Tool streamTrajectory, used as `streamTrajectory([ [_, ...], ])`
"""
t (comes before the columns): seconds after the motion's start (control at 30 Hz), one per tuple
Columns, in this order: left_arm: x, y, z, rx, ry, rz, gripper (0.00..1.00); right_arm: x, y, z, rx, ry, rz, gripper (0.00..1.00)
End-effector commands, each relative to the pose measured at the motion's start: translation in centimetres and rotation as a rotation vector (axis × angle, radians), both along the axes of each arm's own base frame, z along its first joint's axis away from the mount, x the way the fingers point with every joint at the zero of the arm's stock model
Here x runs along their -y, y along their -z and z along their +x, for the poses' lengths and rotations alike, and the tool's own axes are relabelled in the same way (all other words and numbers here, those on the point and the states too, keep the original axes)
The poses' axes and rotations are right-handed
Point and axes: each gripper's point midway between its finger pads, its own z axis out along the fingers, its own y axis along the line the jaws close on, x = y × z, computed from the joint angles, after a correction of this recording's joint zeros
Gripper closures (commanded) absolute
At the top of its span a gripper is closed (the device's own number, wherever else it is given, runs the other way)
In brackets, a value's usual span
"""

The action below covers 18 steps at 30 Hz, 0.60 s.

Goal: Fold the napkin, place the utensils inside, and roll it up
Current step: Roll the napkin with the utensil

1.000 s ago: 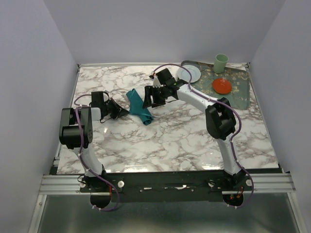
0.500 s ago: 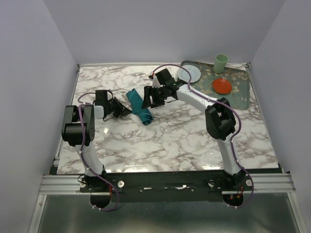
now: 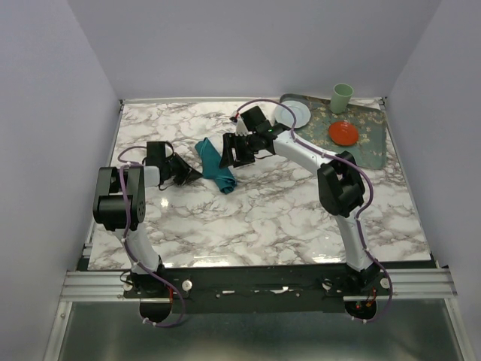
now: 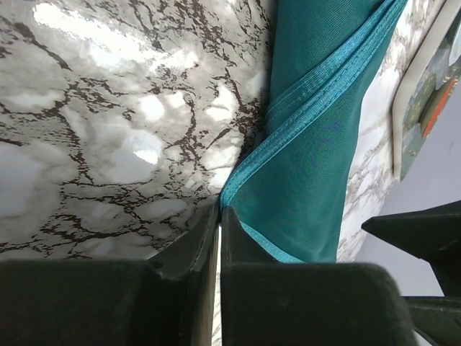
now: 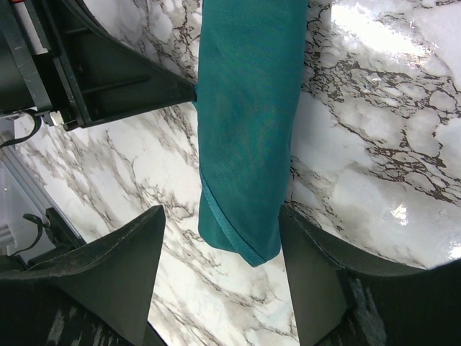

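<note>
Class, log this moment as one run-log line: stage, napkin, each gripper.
stage: roll-up | napkin: long rolled bundle, utensils not visible | left gripper: jaws nearly together at hem, grip unclear | right gripper: open, astride roll

The rolled napkin (image 3: 215, 167) lies on the table (image 3: 263, 218), toward 11 o'clock from the middle. The left gripper (image 3: 194, 172) is at its 8 o'clock, with its tip at the cloth edge. The right gripper (image 3: 228, 150) is at its 1 o'clock, with one finger on each side of the roll. The tray (image 3: 373, 147) lies in the table's 1 o'clock corner. A plate (image 3: 343, 133) sits in the middle of it, with a cup (image 3: 342, 98) at the plate's 12 o'clock and a second plate (image 3: 293, 114) at its 10 o'clock.
</note>
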Motion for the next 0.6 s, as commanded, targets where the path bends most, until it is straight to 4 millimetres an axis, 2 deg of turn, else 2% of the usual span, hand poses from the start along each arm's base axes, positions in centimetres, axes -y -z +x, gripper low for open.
streamTrajectory([
  [0.0, -1.0, 1.2, -0.4, -0.046, -0.020, 0.071, 0.83, -0.6, -1.8, 0.1, 0.039, -0.013, 0.030, 0.28],
  [0.17, -1.4, 0.3, 0.0, -0.007, -0.008, 0.107, 0.69, -0.3, -1.6, -0.2, 0.038, -0.013, 0.021, 0.27],
  [0.2, -2.1, -0.5, 0.4, 0.020, -0.026, 0.148, 0.68, -0.2, -1.7, -0.2, 0.040, -0.013, 0.021, 0.27],
  [0.27, -2.5, -0.8, -0.6, 0.011, -0.021, 0.187, 0.66, 0.0, -1.7, -0.5, 0.042, -0.012, 0.012, 0.27],
  [0.3, -2.8, -2.0, -0.5, 0.041, -0.024, 0.206, 0.66, 0.2, -1.6, -0.5, 0.047, -0.011, 0.006, 0.27],
  [0.43, -3.0, -3.7, -2.0, 0.057, -0.008, 0.233, 0.66, 0.8, -1.9, -1.1, 0.055, -0.018, -0.002, 0.27],
  [0.47, -2.9, -3.9, -2.5, 0.058, -0.001, 0.231, 0.66, 0.8, -2.6, -1.3, 0.067, -0.023, 0.002, 0.25],
  [0.53, -2.3, -6.2, -3.0, 0.120, 0.023, 0.206, 0.66, 1.6, -2.4, -2.2, 0.083, -0.028, -0.030, 0.23],
  [0.57, -1.8, -6.9, -3.4, 0.143, 0.043, 0.189, 0.66, 1.8, -4.4, -2.8, 0.118, -0.033, -0.019, 0.22],
])
